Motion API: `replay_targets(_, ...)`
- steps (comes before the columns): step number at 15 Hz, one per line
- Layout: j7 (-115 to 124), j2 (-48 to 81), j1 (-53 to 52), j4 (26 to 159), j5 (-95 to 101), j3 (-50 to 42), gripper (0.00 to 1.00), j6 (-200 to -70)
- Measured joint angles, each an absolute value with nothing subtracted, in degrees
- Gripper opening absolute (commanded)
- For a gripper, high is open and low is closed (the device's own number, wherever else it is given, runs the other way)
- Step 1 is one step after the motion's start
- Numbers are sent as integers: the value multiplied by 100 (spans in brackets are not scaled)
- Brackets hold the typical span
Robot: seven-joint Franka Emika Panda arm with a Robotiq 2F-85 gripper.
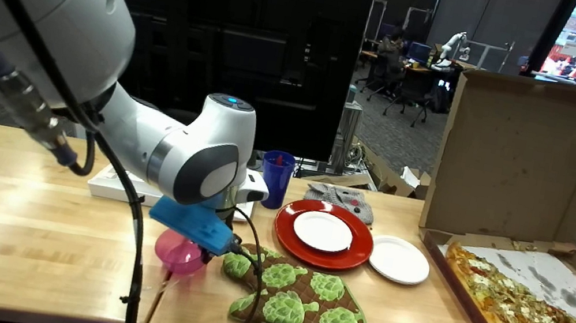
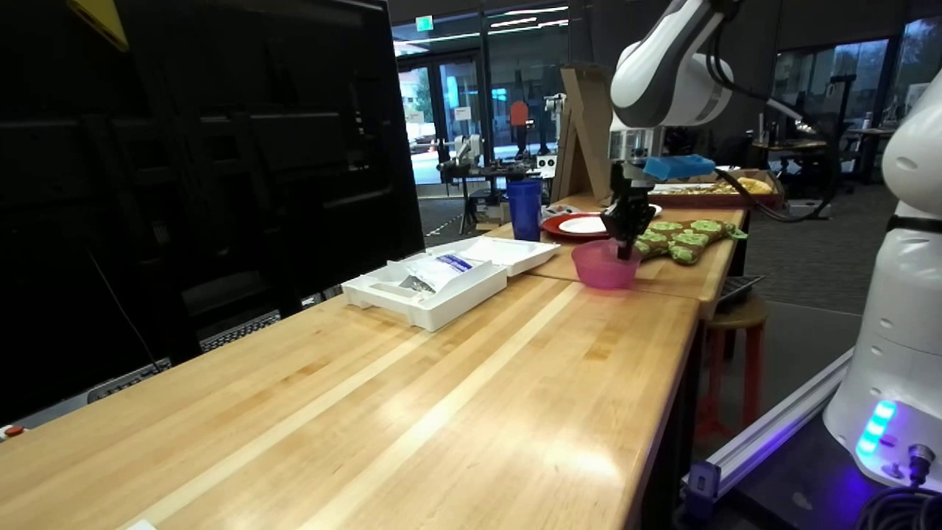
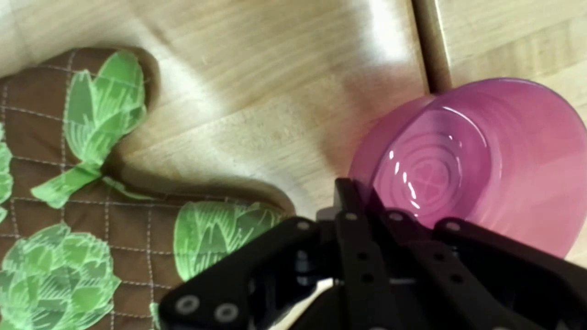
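My gripper (image 3: 362,188) is shut on the wall of a translucent pink bowl (image 3: 527,160). One finger stands outside the bowl and the other inside, with the rim pinched between them. Nothing shows inside the bowl in the wrist view. In an exterior view the gripper (image 2: 625,246) points down over the right edge of the bowl (image 2: 600,269). The bowl sits at or just above the wooden tabletop; whether it touches is hard to tell. A brown oven mitt with green artichokes (image 1: 300,298) lies close beside the gripper, flat on the table.
Behind the mitt are a red plate (image 1: 361,247) bearing a small white plate (image 1: 322,231), another white plate (image 1: 400,260), a blue cup (image 1: 276,180) and a grey knitted item (image 1: 343,199). An open white box (image 2: 467,300) and a raised-lid pizza box (image 1: 516,159) flank the area.
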State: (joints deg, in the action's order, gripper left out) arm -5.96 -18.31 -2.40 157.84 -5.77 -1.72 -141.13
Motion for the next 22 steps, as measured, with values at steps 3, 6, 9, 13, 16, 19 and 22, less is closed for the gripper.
replay_targets(3,-687,-1743,-263,15751,-577,-128,29,-14112)
replay_targets(6,-745,-1711,-263,15747,-483,-126,45,-14109)
replay_targets(9,-742,-1616,-246,15747,-285,-126,66,-14109)
replay_targets(13,-732,-1588,-166,15741,-95,-128,92,-14109)
replay_targets(16,-729,-1628,-47,15690,-80,-149,100,-14079)
replay_targets(19,-741,-1782,52,15633,-81,-224,100,-13890)
replay_targets(22,-891,-2158,62,15617,-202,-423,100,-13600)
